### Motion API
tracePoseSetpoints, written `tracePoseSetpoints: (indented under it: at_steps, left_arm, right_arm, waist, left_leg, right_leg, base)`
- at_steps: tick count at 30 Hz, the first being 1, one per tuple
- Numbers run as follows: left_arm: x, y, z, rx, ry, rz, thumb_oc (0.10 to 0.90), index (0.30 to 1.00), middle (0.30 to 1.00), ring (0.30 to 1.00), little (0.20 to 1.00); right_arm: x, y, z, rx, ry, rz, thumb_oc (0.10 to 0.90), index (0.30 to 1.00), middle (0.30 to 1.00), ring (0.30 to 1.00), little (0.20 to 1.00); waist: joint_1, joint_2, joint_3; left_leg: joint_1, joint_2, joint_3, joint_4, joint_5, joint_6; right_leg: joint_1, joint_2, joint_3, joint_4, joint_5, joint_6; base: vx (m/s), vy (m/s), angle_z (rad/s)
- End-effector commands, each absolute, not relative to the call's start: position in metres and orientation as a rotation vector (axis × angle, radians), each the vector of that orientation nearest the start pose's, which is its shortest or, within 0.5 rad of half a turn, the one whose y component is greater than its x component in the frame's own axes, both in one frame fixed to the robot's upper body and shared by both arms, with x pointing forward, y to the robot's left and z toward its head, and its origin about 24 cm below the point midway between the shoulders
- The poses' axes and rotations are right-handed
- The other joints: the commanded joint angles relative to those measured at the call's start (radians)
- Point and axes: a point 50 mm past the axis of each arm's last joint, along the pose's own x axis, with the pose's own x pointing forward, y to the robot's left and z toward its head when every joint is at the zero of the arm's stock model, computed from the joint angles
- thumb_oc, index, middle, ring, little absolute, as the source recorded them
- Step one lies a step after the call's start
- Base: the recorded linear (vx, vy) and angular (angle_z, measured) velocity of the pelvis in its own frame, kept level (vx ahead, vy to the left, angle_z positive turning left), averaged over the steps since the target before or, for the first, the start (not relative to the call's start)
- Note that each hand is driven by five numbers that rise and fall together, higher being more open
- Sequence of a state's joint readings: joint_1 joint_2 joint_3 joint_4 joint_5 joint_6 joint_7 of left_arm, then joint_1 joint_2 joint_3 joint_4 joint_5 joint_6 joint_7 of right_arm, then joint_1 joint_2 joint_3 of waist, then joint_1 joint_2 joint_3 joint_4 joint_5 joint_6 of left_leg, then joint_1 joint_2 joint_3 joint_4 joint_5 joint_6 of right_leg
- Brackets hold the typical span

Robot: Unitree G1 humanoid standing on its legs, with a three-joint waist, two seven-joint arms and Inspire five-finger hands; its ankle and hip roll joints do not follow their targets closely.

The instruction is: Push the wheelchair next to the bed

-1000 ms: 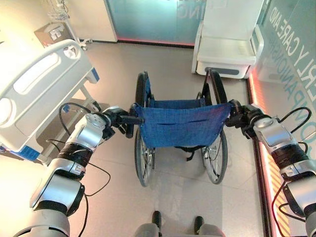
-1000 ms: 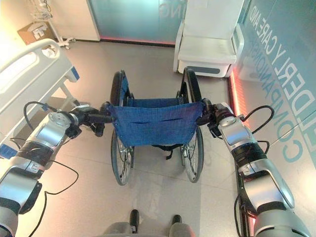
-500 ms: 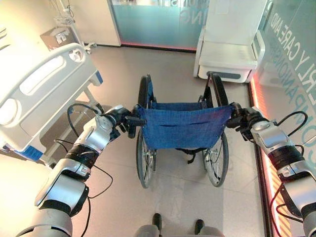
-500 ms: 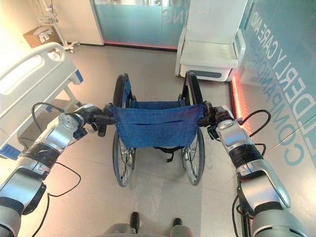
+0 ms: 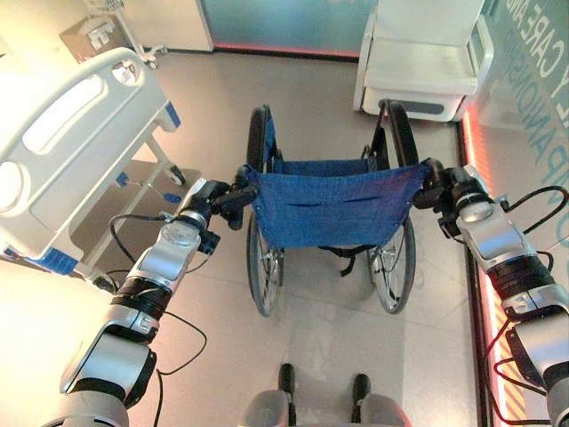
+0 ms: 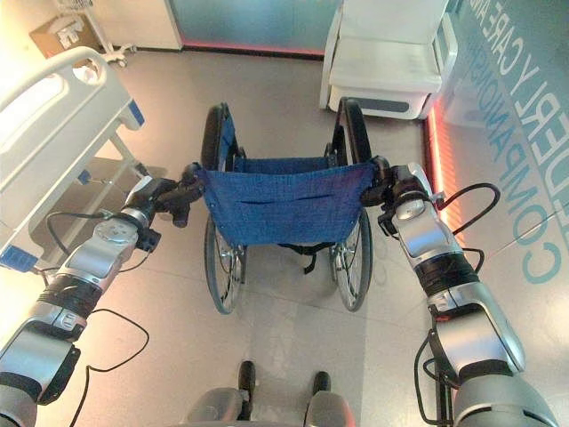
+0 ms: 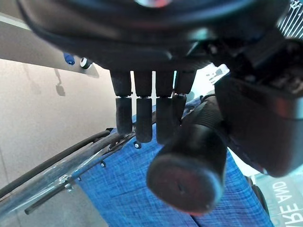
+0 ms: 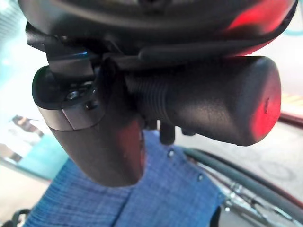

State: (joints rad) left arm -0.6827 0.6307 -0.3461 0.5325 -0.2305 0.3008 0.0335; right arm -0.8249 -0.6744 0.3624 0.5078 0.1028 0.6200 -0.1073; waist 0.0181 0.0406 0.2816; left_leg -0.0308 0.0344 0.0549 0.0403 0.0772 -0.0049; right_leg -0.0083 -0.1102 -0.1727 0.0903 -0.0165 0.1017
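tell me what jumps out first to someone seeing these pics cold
The wheelchair with its blue cloth back sits dead centre, seen from behind, its wheels on the pale floor. The right hand is curled round a push handle; the left hand is at the other, its fingers not curled round it. The white bed stands off to the left, and a white armchair waits ahead.

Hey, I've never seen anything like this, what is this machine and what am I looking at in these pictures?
It is a humanoid robot standing behind a wheelchair. Two pictures come from cameras in its head, looking down; two come from cameras on its wrists, very close up. The left robot hand is at the left push handle, its fingers not curled round it, and the right robot hand is curled round the right push handle. On the floor, a hospital bed stands to the robot's left and a white armchair ahead on the right.
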Motion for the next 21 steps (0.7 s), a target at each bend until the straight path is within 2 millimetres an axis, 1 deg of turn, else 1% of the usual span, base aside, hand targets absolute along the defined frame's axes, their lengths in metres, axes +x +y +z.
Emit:
tracePoseSetpoints:
  at_steps: [1,3,4,5,6,7,8,9,10,11,12,13,14,15,17,18,19,21]
  left_arm:
    - [0.351,0.236,0.075,0.582,0.293,-0.021,0.4,0.3,0.3,0.3,0.3]
    - [0.353,0.232,0.079,0.577,0.28,-0.047,0.4,0.3,0.3,0.3,0.3]
    - [0.353,0.232,0.08,0.579,0.277,-0.051,0.4,0.3,0.3,0.3,0.3]
    - [0.354,0.229,0.083,0.594,0.266,-0.067,0.4,0.3,0.3,0.3,0.3]
    - [0.354,0.228,0.082,0.61,0.269,-0.083,0.4,0.3,0.3,0.3,0.3]
    - [0.354,0.227,0.082,0.617,0.273,-0.092,0.4,0.3,0.3,0.3,0.3]
    - [0.353,0.224,0.081,0.637,0.282,-0.119,0.4,0.3,0.3,0.3,0.3]
    - [0.354,0.222,0.081,0.647,0.286,-0.126,0.4,0.3,0.3,0.3,0.3]
    - [0.354,0.221,0.083,0.651,0.282,-0.125,0.4,0.3,0.3,0.3,0.3]
    - [0.356,0.221,0.088,0.662,0.277,-0.122,0.4,0.3,0.3,0.3,0.3]
    - [0.359,0.222,0.093,0.674,0.276,-0.123,0.4,0.3,0.3,0.3,0.3]
    - [0.362,0.223,0.1,0.701,0.284,-0.132,0.4,0.3,0.3,0.3,0.3]
    - [0.365,0.224,0.103,0.72,0.288,-0.138,0.4,0.3,0.3,0.3,0.3]
    - [0.366,0.225,0.105,0.725,0.289,-0.139,0.4,0.3,0.3,0.3,0.3]
    - [0.369,0.229,0.109,0.73,0.295,-0.135,0.4,0.3,0.3,0.3,0.3]
    - [0.37,0.23,0.109,0.719,0.3,-0.129,0.4,0.3,0.3,0.3,0.3]
    - [0.369,0.232,0.104,0.68,0.316,-0.119,0.4,0.3,0.3,0.3,0.3]
    - [0.368,0.233,0.1,0.662,0.32,-0.111,0.4,0.3,0.3,0.3,0.3]
  right_arm:
    - [0.38,-0.217,0.167,-0.782,0.11,-0.07,0.4,0.3,0.3,0.3,0.3]
    - [0.381,-0.217,0.165,-0.786,0.111,-0.061,0.4,0.3,0.3,0.3,0.3]
    - [0.381,-0.217,0.165,-0.787,0.112,-0.061,0.4,0.3,0.3,0.3,0.3]
    - [0.381,-0.218,0.161,-0.809,0.115,-0.073,0.4,0.3,0.3,0.3,0.3]
    - [0.38,-0.221,0.157,-0.805,0.124,-0.077,0.4,0.3,0.3,0.3,0.3]
    - [0.379,-0.222,0.156,-0.804,0.128,-0.079,0.4,0.3,0.3,0.3,0.3]
    - [0.378,-0.225,0.151,-0.808,0.133,-0.082,0.4,0.3,0.3,0.3,0.3]
    - [0.378,-0.224,0.15,-0.815,0.128,-0.085,0.4,0.3,0.3,0.3,0.3]
    - [0.378,-0.223,0.151,-0.82,0.119,-0.088,0.4,0.3,0.3,0.3,0.3]
    - [0.38,-0.221,0.155,-0.829,0.099,-0.088,0.4,0.3,0.3,0.3,0.3]
    - [0.382,-0.219,0.161,-0.829,0.078,-0.09,0.4,0.3,0.3,0.3,0.3]
    - [0.385,-0.22,0.172,-0.839,0.05,-0.1,0.4,0.3,0.3,0.3,0.3]
    - [0.387,-0.22,0.182,-0.838,0.032,-0.103,0.4,0.3,0.3,0.3,0.3]
    - [0.388,-0.221,0.186,-0.841,0.022,-0.105,0.4,0.3,0.3,0.3,0.3]
    - [0.391,-0.223,0.202,-0.836,0.001,-0.106,0.4,0.3,0.3,0.3,0.3]
    - [0.392,-0.223,0.204,-0.831,0.002,-0.096,0.4,0.3,0.3,0.3,0.3]
    - [0.391,-0.219,0.204,-0.837,0.018,-0.065,0.4,0.3,0.3,0.3,0.3]
    - [0.39,-0.219,0.201,-0.842,0.03,-0.053,0.4,0.3,0.3,0.3,0.3]
  waist:
    - [0.026,-0.04,0.055]
    - [0.034,-0.029,0.056]
    - [0.035,-0.029,0.056]
    - [0.037,-0.022,0.058]
    - [0.033,-0.021,0.062]
    - [0.03,-0.023,0.065]
    - [0.016,-0.038,0.076]
    - [0.007,-0.042,0.087]
    - [0.001,-0.043,0.095]
    - [-0.016,-0.05,0.111]
    - [-0.03,-0.052,0.124]
    - [-0.049,-0.049,0.137]
    - [-0.059,-0.048,0.14]
    - [-0.061,-0.048,0.139]
    - [-0.064,-0.055,0.123]
    - [-0.063,-0.054,0.116]
    - [-0.063,-0.054,0.092]
    - [-0.061,-0.057,0.076]
  left_leg:
    - [-0.021,-0.084,0.0,0.154,-0.15,0.053]
    - [-0.03,-0.083,0.001,0.178,-0.162,0.067]
    - [-0.032,-0.084,0.003,0.184,-0.165,0.069]
    - [-0.036,-0.08,0.01,0.199,-0.175,0.08]
    - [-0.035,-0.076,0.007,0.212,-0.182,0.087]
    - [-0.034,-0.078,0.005,0.22,-0.186,0.088]
    - [-0.027,-0.091,-0.005,0.24,-0.197,0.087]
    - [-0.017,-0.098,-0.01,0.248,-0.209,0.085]
    - [-0.01,-0.101,-0.011,0.249,-0.216,0.084]
    - [0.005,-0.112,-0.012,0.252,-0.237,0.083]
    - [0.018,-0.115,-0.016,0.254,-0.259,0.082]
    - [0.031,-0.114,-0.031,0.253,-0.28,0.081]
    - [0.032,-0.11,-0.04,0.258,-0.292,0.078]
    - [0.032,-0.106,-0.041,0.26,-0.295,0.076]
    - [0.017,-0.096,-0.051,0.279,-0.307,0.068]
    - [0.017,-0.089,-0.055,0.284,-0.308,0.063]
    - [0.023,-0.056,-0.075,0.3,-0.305,0.045]
    - [0.045,-0.034,-0.078,0.302,-0.295,0.029]
  right_leg:
    - [-0.028,0.011,-0.004,0.137,-0.048,-0.058]
    - [-0.047,0.0,-0.012,0.234,-0.082,-0.06]
    - [-0.057,-0.004,-0.014,0.262,-0.084,-0.057]
    - [-0.098,-0.013,-0.014,0.401,-0.078,-0.042]
    - [-0.131,-0.016,-0.006,0.473,-0.054,-0.032]
    - [-0.142,-0.02,0.002,0.482,-0.041,-0.028]
    - [-0.172,-0.041,0.03,0.431,0.03,-0.017]
    - [-0.186,-0.057,0.04,0.394,0.062,-0.01]
    - [-0.204,-0.064,0.047,0.372,0.082,-0.008]
    - [-0.247,-0.085,0.064,0.306,0.139,0.001]
    - [-0.276,-0.097,0.078,0.244,0.174,0.011]
    - [-0.311,-0.095,0.109,0.176,0.193,0.019]
    - [-0.322,-0.088,0.125,0.151,0.2,0.024]
    - [-0.323,-0.085,0.124,0.151,0.194,0.023]
    - [-0.298,-0.07,0.118,0.144,0.15,0.021]
    - [-0.292,-0.066,0.116,0.154,0.133,0.019]
    - [-0.281,-0.05,0.11,0.205,0.077,0.005]
    - [-0.264,-0.049,0.087,0.201,0.068,-0.004]
  base:
    - [0.12,0.134,0.02]
    - [0.14,0.147,0.02]
    - [0.18,0.155,0.01]
    - [0.22,0.126,0.03]
    - [0.24,0.108,0.09]
    - [0.34,-0.022,0.07]
    - [0.33,-0.089,0.06]
    - [0.32,-0.117,-0.03]
    - [0.21,-0.147,0.06]
    - [0.21,-0.197,0.0]
    - [0.32,-0.312,0.07]
    - [0.31,-0.365,0.13]
    - [0.23,-0.324,0.32]
    - [0.14,-0.283,0.82]
    - [0.2,-0.294,0.91]
    - [0.44,-0.434,0.78]
    - [0.43,-0.363,0.55]
    - [0.41,-0.291,0.01]
